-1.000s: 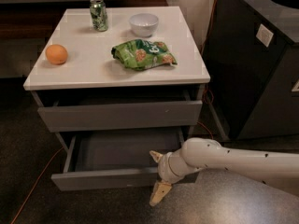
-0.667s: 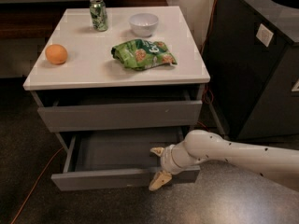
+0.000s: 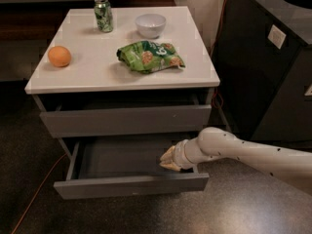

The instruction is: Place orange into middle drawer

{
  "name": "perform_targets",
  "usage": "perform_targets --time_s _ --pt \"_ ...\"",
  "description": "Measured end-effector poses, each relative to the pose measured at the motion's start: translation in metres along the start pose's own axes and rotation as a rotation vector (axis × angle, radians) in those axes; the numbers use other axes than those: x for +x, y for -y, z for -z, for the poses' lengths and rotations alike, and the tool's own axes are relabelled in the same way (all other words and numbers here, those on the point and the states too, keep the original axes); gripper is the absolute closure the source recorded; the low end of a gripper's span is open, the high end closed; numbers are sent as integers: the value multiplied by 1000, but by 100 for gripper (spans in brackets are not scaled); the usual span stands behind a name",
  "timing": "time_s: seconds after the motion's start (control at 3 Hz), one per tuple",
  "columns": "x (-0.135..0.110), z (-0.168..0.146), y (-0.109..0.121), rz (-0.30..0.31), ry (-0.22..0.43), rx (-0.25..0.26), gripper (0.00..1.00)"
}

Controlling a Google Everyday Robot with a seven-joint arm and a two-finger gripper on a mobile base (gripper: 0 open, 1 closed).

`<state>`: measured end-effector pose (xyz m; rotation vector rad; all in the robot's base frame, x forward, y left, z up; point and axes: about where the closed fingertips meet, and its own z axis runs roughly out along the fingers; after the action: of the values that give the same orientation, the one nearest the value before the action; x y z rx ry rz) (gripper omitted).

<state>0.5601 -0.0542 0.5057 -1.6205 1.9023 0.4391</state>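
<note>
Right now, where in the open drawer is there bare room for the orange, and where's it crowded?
The drawer is bare from its left wall to the gripper, which sits at its right end. On top, a free patch lies between the orange and the chip bag. Crowded: the back, around can and bowl.
</note>
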Motion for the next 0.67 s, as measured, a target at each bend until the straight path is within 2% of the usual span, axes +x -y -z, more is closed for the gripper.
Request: perform_targets --time_s 0.33,0.67 --pt "14 -9 19 -9 -45 50 87" --pt "32 -28 31 -15 -102 63 100"
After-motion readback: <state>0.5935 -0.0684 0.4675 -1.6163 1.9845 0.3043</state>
